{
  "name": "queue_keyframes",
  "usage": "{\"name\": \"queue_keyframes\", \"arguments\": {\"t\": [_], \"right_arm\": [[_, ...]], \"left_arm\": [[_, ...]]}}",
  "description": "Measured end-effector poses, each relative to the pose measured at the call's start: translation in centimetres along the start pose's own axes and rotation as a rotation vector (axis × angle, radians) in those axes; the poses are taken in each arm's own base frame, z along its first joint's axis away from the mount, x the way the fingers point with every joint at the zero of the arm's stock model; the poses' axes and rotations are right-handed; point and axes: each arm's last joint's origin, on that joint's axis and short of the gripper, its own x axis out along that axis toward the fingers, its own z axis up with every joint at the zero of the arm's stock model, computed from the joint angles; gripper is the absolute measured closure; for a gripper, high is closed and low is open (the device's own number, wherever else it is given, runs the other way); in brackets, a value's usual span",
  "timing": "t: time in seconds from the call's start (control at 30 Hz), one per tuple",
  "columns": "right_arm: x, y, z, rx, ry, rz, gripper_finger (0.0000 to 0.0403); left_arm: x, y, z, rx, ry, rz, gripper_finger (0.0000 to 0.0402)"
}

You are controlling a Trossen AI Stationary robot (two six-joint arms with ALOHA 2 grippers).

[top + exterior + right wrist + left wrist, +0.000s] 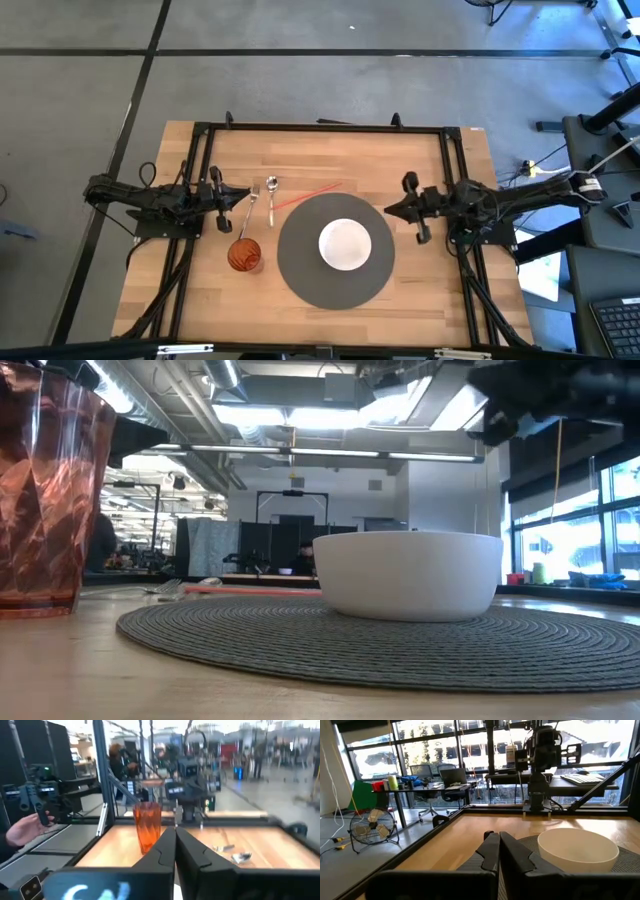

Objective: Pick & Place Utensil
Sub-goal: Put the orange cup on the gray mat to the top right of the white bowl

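Judging by the layout, the job was done: fork & spoon lay on the worktop just beside the left pincer, closed, empty. Right pincer closed, empty too, far side of the bowl. Pick & place all finished.

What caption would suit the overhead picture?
Two shut grippers, left and right, flank a white bowl on a round grey mat.

Wooden table: placemat, cup, utensils.
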Motion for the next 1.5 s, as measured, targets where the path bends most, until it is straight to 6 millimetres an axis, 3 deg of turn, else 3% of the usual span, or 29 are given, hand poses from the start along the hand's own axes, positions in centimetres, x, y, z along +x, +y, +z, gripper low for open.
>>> {"name": "queue_keyframes", "arguments": {"t": [0.23,0.5,1.5], "right_arm": [[-2.3,-0.3,-2.3,-0.052,-0.043,-0.024,0.0399],[-3.3,-0.5,-4.4,-0.056,0.005,-0.040,0.0400],[-3.3,-0.3,-4.0,-0.037,-0.027,0.031,0.0398]], "left_arm": [[0.0,0.0,0.0,0.000,0.000,0.000,0.0398],[0.0,0.0,0.0,0.000,0.000,0.000,0.0398],[0.0,0.0,0.0,0.000,0.000,0.000,0.0398]]}}
